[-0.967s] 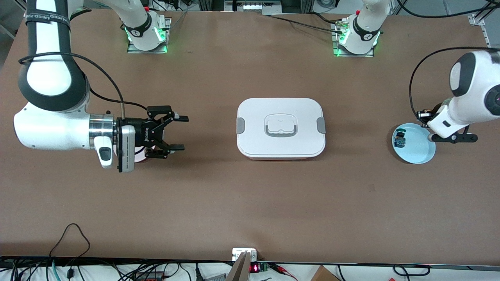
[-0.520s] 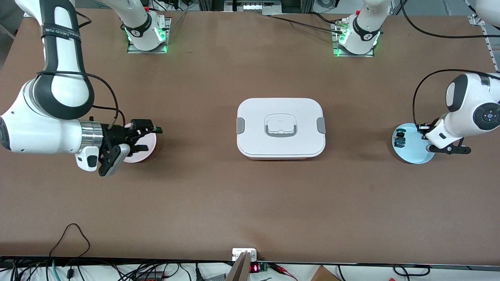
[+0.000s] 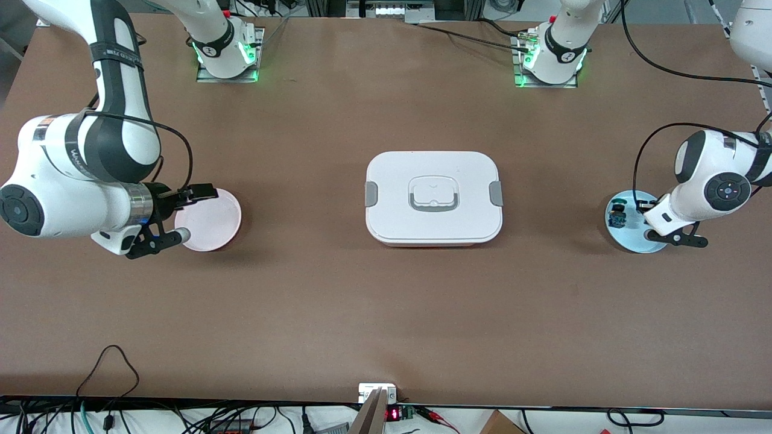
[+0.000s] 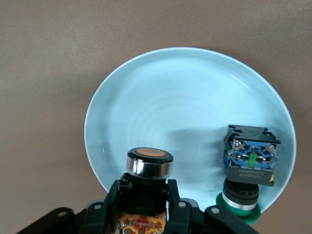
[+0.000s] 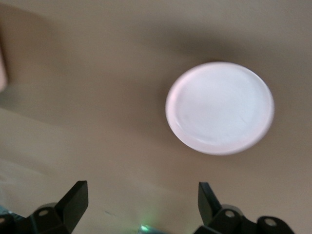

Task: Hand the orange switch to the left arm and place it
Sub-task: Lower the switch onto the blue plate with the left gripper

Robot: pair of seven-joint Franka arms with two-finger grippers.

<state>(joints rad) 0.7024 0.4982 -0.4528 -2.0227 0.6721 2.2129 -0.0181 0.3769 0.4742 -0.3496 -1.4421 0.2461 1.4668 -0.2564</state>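
The orange switch (image 4: 148,163), a black block with a chrome ring and an orange cap, sits between the fingers of my left gripper (image 4: 144,191), which is shut on it over the light blue plate (image 4: 185,92) at the left arm's end of the table. I cannot tell whether the switch touches the plate. The white box (image 3: 433,196) with grey clips stands in the middle of the table, apart from both arms. My right gripper (image 5: 141,195) is open and holds nothing; it hangs at the edge of the pink plate (image 3: 211,220) at the right arm's end.
A blue-and-teal component (image 4: 251,158) lies on the blue plate (image 3: 633,242) beside the held switch. The pink plate (image 5: 219,107) has nothing on it. Cables and a small display run along the table edge nearest the front camera.
The right arm has drawn back from the box's side and turned its open gripper down beside the pink plate. The left arm has shifted a little over the blue plate, still gripping the switch.
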